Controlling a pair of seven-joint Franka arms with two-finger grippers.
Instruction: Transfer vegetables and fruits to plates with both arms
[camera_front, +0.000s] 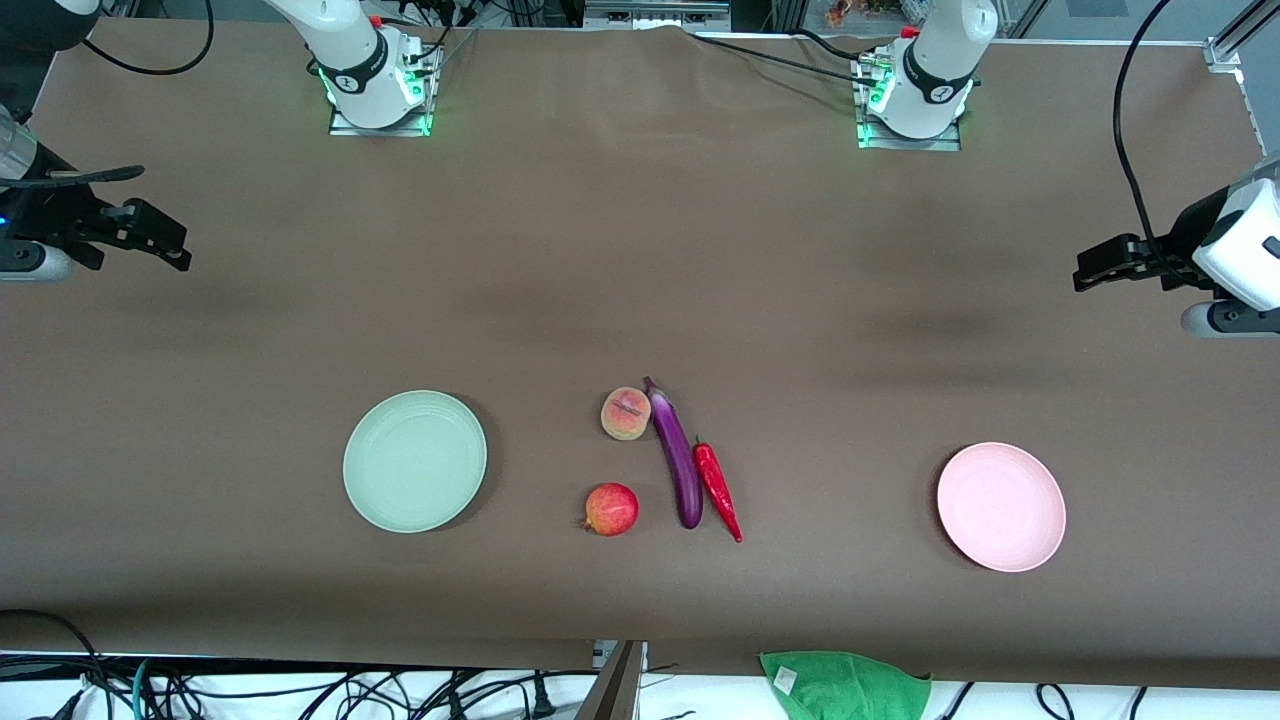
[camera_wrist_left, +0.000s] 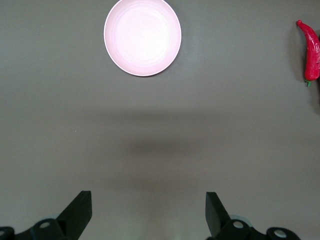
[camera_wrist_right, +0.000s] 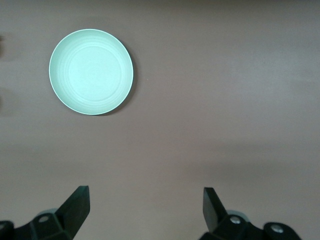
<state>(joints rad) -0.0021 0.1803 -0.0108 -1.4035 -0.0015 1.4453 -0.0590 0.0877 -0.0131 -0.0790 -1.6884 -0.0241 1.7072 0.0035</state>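
A purple eggplant (camera_front: 676, 455), a red chili pepper (camera_front: 717, 487), a peach (camera_front: 626, 413) and a pomegranate (camera_front: 611, 509) lie together mid-table. The mint green plate (camera_front: 414, 461) sits toward the right arm's end and also shows in the right wrist view (camera_wrist_right: 91, 71). The pink plate (camera_front: 1001, 506) sits toward the left arm's end and also shows in the left wrist view (camera_wrist_left: 142, 36). That view catches the chili pepper (camera_wrist_left: 311, 51) at its edge. My left gripper (camera_front: 1092, 270) is open and empty, high at its end of the table. My right gripper (camera_front: 170, 247) is open and empty, high at its end.
A green cloth (camera_front: 845, 685) hangs at the table's near edge. Cables run along that edge and by the arm bases. Brown tabletop (camera_front: 640, 250) lies bare between the bases and the produce.
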